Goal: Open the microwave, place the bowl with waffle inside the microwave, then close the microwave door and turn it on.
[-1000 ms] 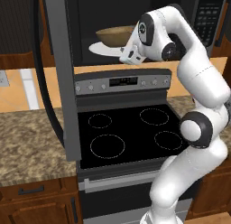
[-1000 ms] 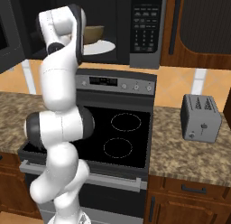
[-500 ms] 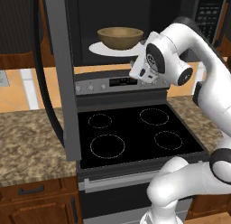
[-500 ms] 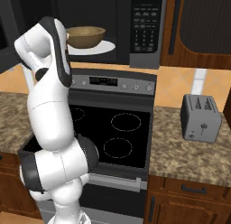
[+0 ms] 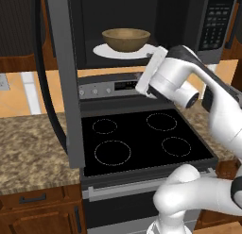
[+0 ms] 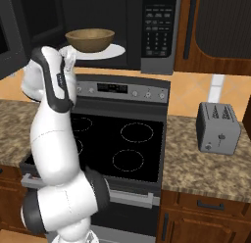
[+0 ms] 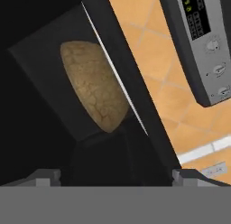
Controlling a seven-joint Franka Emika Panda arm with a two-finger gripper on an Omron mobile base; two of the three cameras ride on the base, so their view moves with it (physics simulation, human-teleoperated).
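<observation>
Backing away since 1 second ago, the arm (image 5: 208,105) has left the microwave cavity and now hangs over the stove (image 5: 142,143), with the bowl left behind inside. Largest in view, the microwave (image 6: 147,31) sits above the stove with its keypad (image 6: 158,24) at the right edge. Its microwave door (image 5: 64,82) stands swung open at the left edge, reaching out over the stove's front left corner. On the desk (image 6: 215,173) to the stove's right stands a grey toaster (image 6: 218,128). Inside the cavity, the white turntable plate (image 5: 106,51) carries the bowl (image 5: 125,39), upright at the plate's middle. The gripper (image 7: 116,178) has its jaws spread wide, holding nothing, well apart from the bowl.
</observation>
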